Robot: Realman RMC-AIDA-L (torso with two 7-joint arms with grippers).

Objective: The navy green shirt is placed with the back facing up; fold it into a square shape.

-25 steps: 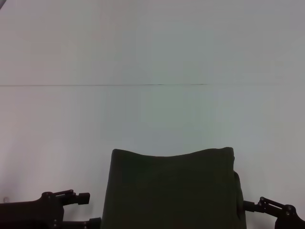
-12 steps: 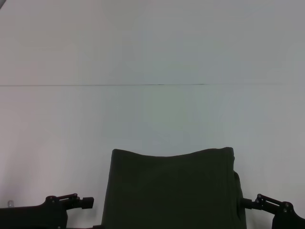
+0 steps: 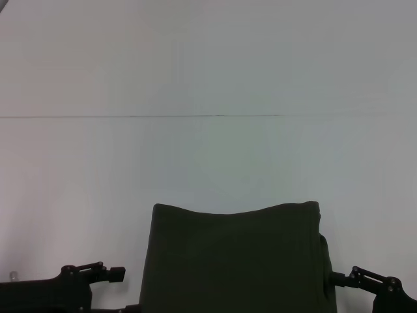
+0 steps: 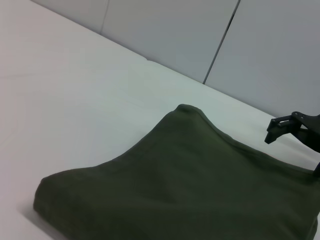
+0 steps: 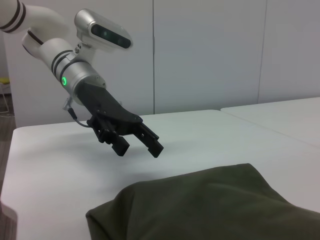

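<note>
Between both raised tools, folded navy green shirt (image 3: 234, 257) on table (image 3: 208, 156)

Head cam looks fwd and down over white tabletop (image 3: 208, 156). Both wrist cams sit low, near the cloth, facing inward across navy green shirt (image 4: 190, 185); each shows opp. gripper: right gripper (image 4: 285, 129), left gripper (image 5: 137, 142).

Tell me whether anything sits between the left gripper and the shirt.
Nothing visible does. The left gripper hangs open above bare white table beside the navy green shirt, clear of the cloth.
</note>
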